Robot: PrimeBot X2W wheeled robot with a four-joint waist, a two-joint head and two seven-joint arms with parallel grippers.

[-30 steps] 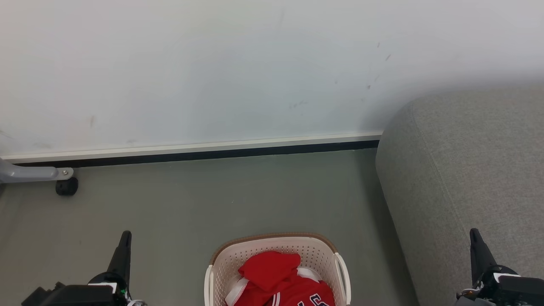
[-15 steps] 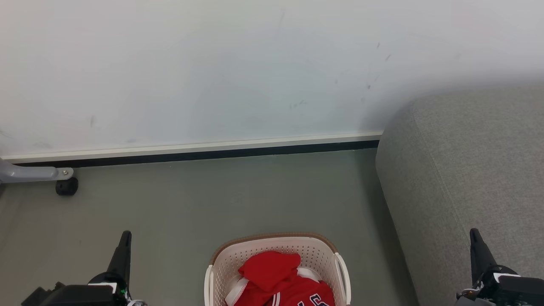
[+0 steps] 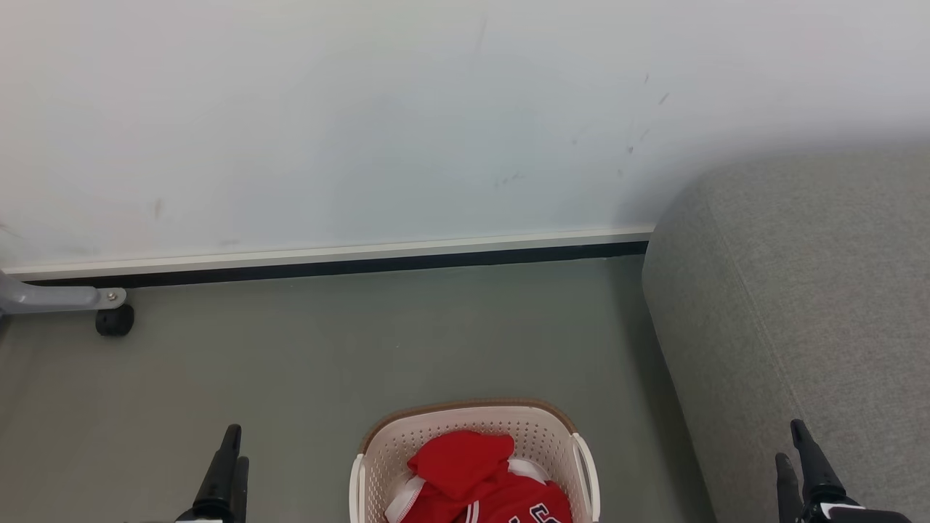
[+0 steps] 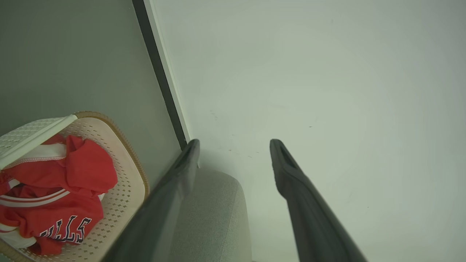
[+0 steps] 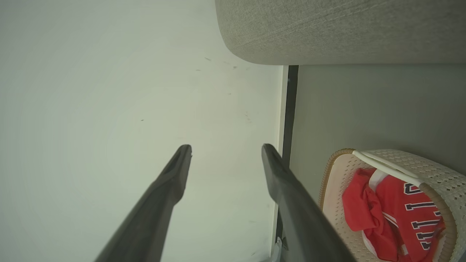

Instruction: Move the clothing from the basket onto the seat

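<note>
The red clothing [image 3: 468, 468] lies heaped inside the basket [image 3: 541, 436], which stands on the grey floor [image 3: 327, 363] near the grey seat [image 3: 799, 305], while the left jaws and the right jaws are both released, spread apart and grasping nothing, one at each side of the basket.

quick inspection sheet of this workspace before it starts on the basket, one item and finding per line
surface: grey-green floor, the basket stands on it
job's things: cream basket holds the red clothing; grey sofa to its right, no garment on the part in view
clutter: black caster on a grey leg, far left by the wall
claws: left claw open, holding nothing; right claw open, holding nothing
cables: nothing seen
surroundings: pale wall with dark skirting
</note>
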